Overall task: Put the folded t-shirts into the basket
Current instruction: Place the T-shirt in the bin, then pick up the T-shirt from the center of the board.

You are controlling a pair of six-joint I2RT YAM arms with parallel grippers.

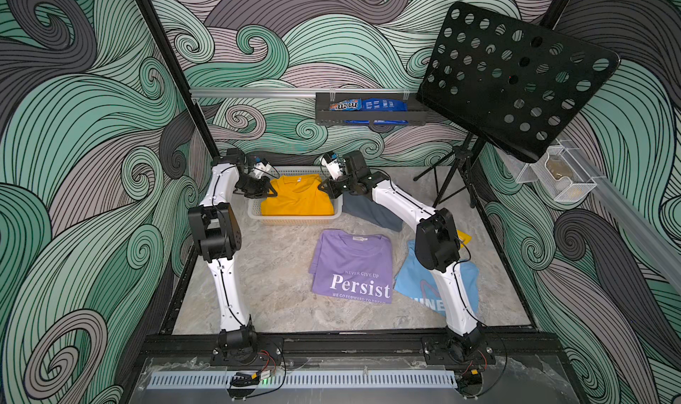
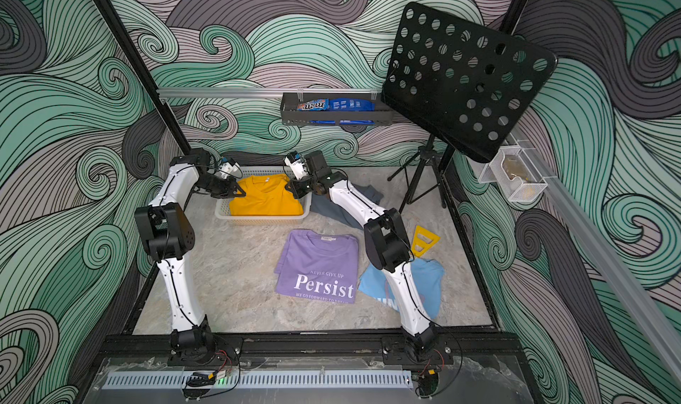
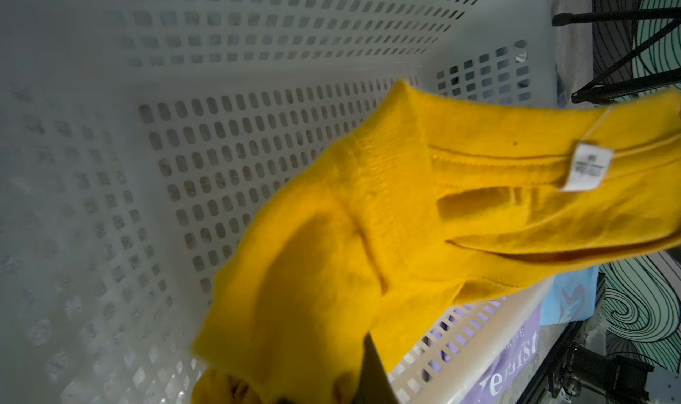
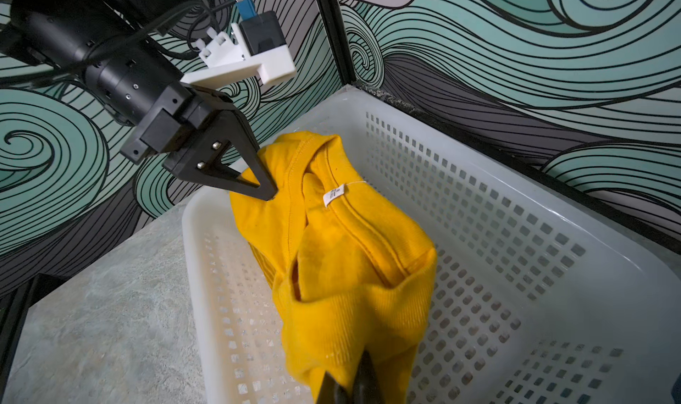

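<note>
The right arm (image 1: 435, 243) is covering much of the light blue tee (image 1: 409, 284), cutting off its print, and is hiding part of the dark grey tee (image 1: 363, 212). The mustard tee (image 1: 298, 199) is sitting in the white basket (image 1: 294, 219) with its collar end lifted. The left jaws are pinching its shoulder at 9 o'clock, and the right jaws are clamping cloth at 3 o'clock. The basket is holding that 1 tee. The lilac tee (image 1: 350, 262) is lying on the worktop (image 1: 258, 273) at the basket's 6 o'clock, and the grey one is lying at its 3 o'clock. A black shelf (image 1: 368, 117) is carrying snack packets (image 1: 383, 104).
</note>
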